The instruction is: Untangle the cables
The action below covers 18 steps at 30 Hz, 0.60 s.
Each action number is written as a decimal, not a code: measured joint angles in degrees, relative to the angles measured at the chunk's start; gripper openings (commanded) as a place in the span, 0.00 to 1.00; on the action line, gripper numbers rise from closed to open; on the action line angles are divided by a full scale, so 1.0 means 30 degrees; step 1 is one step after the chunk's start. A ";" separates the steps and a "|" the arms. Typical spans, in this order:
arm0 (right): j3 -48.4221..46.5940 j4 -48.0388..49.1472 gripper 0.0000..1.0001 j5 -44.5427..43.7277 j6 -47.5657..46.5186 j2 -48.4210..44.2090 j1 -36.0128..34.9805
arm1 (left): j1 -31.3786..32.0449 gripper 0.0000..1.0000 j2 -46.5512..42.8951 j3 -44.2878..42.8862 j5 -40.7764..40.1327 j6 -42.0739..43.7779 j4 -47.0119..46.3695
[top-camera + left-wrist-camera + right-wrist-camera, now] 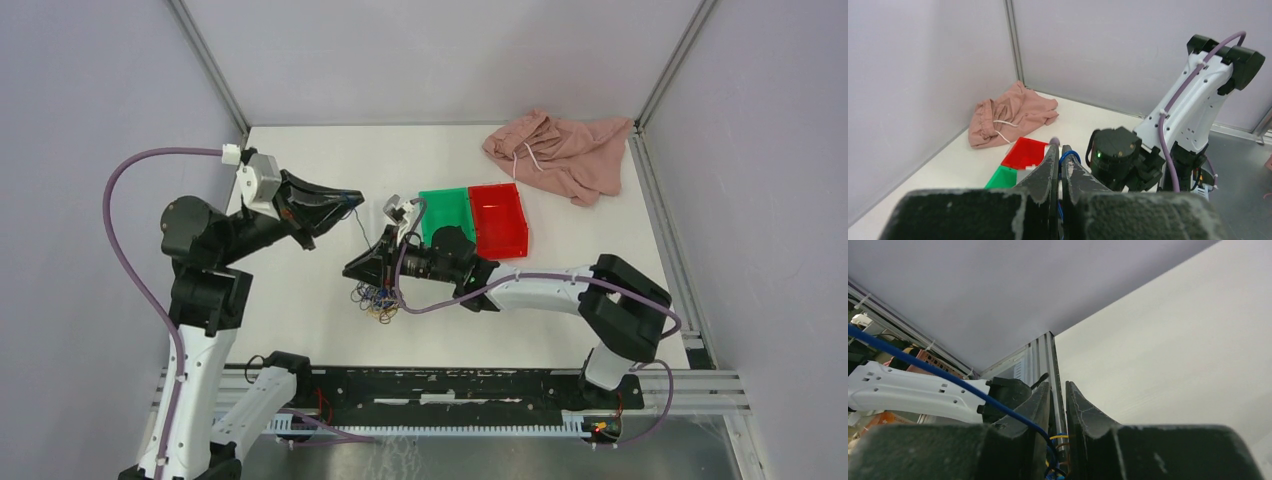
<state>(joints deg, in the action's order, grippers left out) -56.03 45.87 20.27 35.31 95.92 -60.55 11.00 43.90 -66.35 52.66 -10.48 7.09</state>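
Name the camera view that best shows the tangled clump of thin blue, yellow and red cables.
The top external view: part of the clump of cables shows, with one blue strand running up to the left gripper. The left wrist view shows only a blue loop at its fingers; the right wrist view shows a blue strand and yellow bits.

Cables (pixel 375 298): clump partly covered by right gripper (pixel 353 270); single strands too small to separate, and in the right wrist view they run off the bottom edge
Green bin (pixel 1000 179): near part hidden behind left gripper (pixel 1059 148)
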 measured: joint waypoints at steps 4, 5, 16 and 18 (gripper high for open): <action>0.0874 0.0495 0.34 -0.0364 0.0525 0.0692 0.0000 | 0.0000 0.03 0.0357 -0.0962 -0.0007 -0.0058 -0.0211; 0.1064 0.0641 0.36 -0.0437 0.0627 0.0809 0.0000 | 0.0000 0.03 0.0444 -0.1180 -0.0007 -0.0066 -0.0248; 0.2892 0.1268 0.41 -0.1821 0.0787 0.1887 -0.0015 | 0.0000 0.03 0.1727 -0.4415 -0.1632 -0.0051 -0.2769; 0.3002 0.1268 0.41 -0.1996 0.0787 0.2018 -0.0015 | 0.0000 0.03 0.2040 -0.5144 -0.2025 -0.0051 -0.3388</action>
<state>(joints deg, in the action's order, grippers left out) -47.03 49.67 14.28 37.67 101.97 -60.60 11.00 50.02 -81.78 46.59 -10.63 -3.07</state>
